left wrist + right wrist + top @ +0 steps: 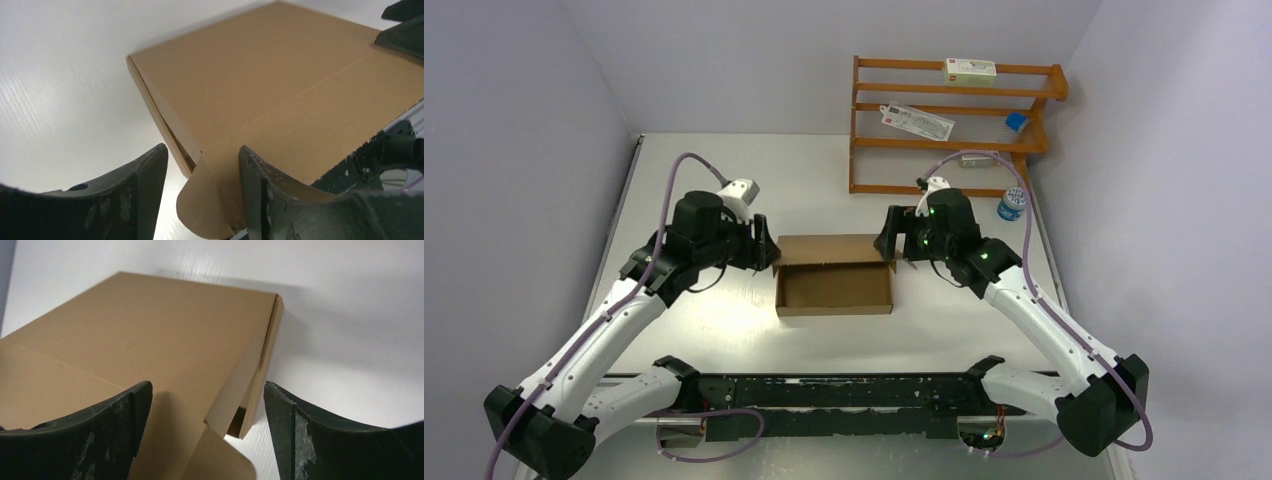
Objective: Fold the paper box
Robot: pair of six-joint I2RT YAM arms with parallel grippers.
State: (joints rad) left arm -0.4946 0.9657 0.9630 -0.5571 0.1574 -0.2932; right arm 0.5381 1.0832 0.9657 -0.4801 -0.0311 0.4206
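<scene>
The left gripper (767, 250) sits at the far left corner of the paper box (834, 290). Its two black fingers (142, 192) are partly open. A small round flap (207, 212) on the corner of the lid pokes in between them. The flap is thin and the gap is wide, so the fingers are not squeezing it. I think the gripper is there so it can push or tuck that flap.

The paper box lies in the middle of the table (724, 330), a bit nearer the near edge than the far edge. It is plain brown. Its tray faces up and you can see inside. The lid (834, 248) is not shut. It rises from the far wall of the tray, so the last fold is not done yet.

The right gripper (890, 243) sits at the far right corner of the box, like a twin of the left one. Its fingers (300, 432) are very wide open and hold nothing. The other round flap (225, 462) sits between them. One gripper on each corner could help the lid come down straight and not crooked.

Near the far right corner of the table stands a wooden rack (954, 143) with small white cartons (969, 69) on it. A little bottle (1012, 205) is beside it. They are well apart from the box.
</scene>
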